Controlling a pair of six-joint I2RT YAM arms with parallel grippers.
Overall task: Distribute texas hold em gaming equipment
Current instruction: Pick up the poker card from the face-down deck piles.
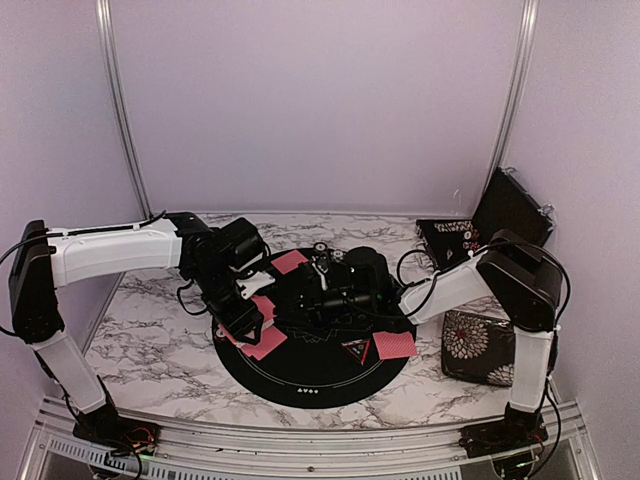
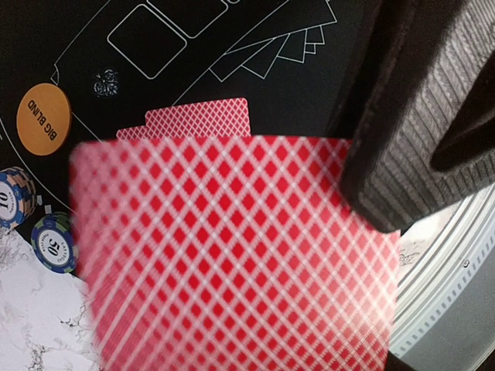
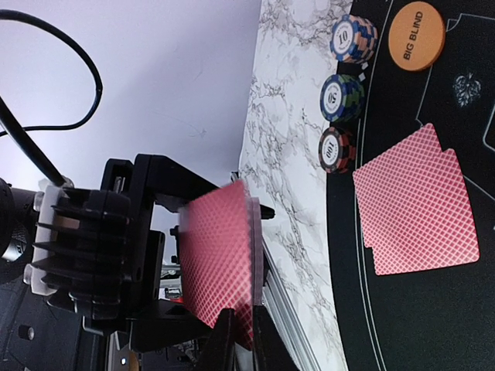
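Note:
My left gripper (image 1: pixel 248 318) is shut on a deck of red-backed playing cards (image 2: pixel 232 255) over the left part of the black mat (image 1: pixel 310 385). The deck fills much of the left wrist view. My right gripper (image 3: pixel 244 340) is shut on the lower edge of the deck's front card (image 3: pixel 220 263), and one of its ribbed fingers (image 2: pixel 410 116) shows beside the deck. Two cards (image 3: pixel 418 201) lie face down on the mat. Beside them are three chip stacks (image 3: pixel 340 97) and an orange BIG BLIND button (image 3: pixel 416 36).
More face-down cards lie at the mat's back (image 1: pixel 290 262) and right (image 1: pixel 395 345), next to a small triangle marker (image 1: pixel 355 350). A floral case (image 1: pixel 480 345) sits right of the mat. An open black case (image 1: pixel 455 235) stands at the back right.

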